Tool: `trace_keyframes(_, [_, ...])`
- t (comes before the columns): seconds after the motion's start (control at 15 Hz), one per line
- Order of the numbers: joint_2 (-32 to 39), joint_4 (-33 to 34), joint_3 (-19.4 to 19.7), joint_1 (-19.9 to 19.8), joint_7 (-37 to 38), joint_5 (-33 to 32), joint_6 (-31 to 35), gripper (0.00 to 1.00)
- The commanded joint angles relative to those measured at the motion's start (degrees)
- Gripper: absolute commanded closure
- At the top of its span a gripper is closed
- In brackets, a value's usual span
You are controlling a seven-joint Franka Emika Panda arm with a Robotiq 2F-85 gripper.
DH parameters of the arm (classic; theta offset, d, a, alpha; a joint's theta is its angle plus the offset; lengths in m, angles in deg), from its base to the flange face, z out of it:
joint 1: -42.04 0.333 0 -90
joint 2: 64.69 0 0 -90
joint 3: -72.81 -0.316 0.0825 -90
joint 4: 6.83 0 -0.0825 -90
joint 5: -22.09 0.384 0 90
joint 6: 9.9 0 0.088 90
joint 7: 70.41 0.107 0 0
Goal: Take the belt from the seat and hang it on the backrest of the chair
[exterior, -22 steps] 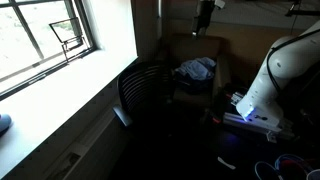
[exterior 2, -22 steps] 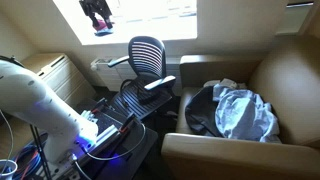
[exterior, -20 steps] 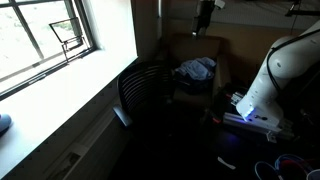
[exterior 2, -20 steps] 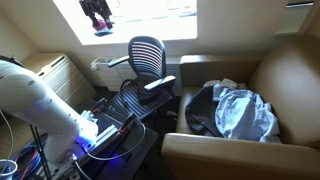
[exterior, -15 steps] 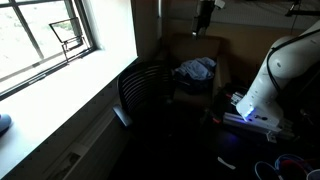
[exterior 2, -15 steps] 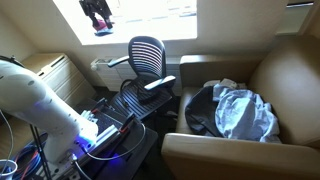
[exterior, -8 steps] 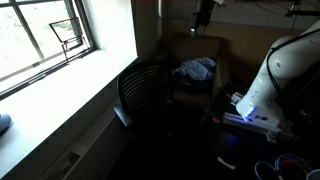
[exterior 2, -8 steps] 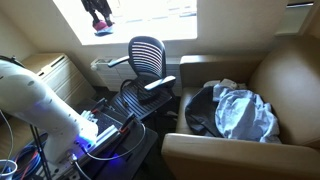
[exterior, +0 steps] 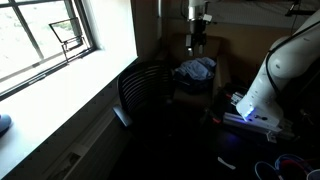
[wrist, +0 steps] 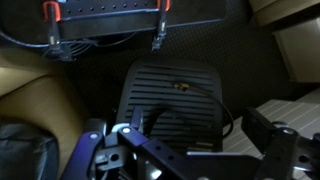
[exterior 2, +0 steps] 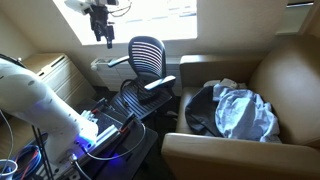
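Observation:
The black mesh office chair stands by the window in both exterior views (exterior: 141, 92) (exterior 2: 146, 60). In the wrist view its seat (wrist: 150, 85) lies straight below me. The belt (wrist: 217, 99) is a thin dark strap that curves in a loop across the seat, with a small metal buckle (wrist: 180, 86). I cannot make out the belt in the exterior views. My gripper (wrist: 190, 160) hangs high above the chair (exterior: 197, 42) (exterior 2: 103, 38). It is open and empty, with one finger (wrist: 96, 150) at each side of the wrist view.
A tan armchair (exterior 2: 285, 70) with a pile of dark and light blue clothes (exterior 2: 235, 110) (exterior: 197, 68) stands beside the chair. The white robot base (exterior 2: 40, 105) and equipment with cables (exterior 2: 105, 130) sit in front. A bright window (exterior: 40, 35) and its sill lie alongside.
My gripper has come down and shifted sideways towards the chair; more of the arm now shows in both exterior views. The belt and chair have not moved.

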Motion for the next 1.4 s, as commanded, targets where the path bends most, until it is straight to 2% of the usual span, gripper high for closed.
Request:
trace_keyframes(0.0, [4.26,2.96,-6.37,4.66,4.49,5.61,-7.02,0.00])
trace_keyframes(0.13, [3.11,2.84,-11.78,5.90,16.19,6.47,-2.58,0.00])
trace_keyframes(0.2, [3.22,1.54,-9.24,4.77,9.61,5.79,-3.48,0.00])
trace_keyframes(0.27, [3.15,1.90,-10.85,5.58,11.84,5.80,-3.33,0.00])
trace_keyframes(0.4, [3.09,1.86,-10.95,5.59,11.66,5.76,-3.33,0.00])
trace_keyframes(0.47, [1.84,0.87,-10.72,5.00,13.01,5.65,-1.74,0.00])
trace_keyframes(0.53, [3.21,0.04,-12.41,4.88,17.25,4.98,3.48,0.00])
trace_keyframes(0.73, [10.98,-0.43,-18.89,6.45,26.42,-1.73,18.42,0.00])
trace_keyframes(0.93, [20.78,0.52,-24.03,7.52,38.69,-14.10,28.73,0.00])
trace_keyframes(1.07, [29.01,2.87,-23.67,8.99,48.09,-23.87,31.08,0.00])
trace_keyframes(1.2, [36.16,5.31,-20.51,11.67,54.04,-28.69,29.85,0.00])
trace_keyframes(1.27, [39.90,6.87,-19.59,11.89,49.75,-24.07,28.10,0.00])
trace_keyframes(1.33, [43.62,8.31,-19.02,11.89,45.05,-22.14,30.49,0.00])
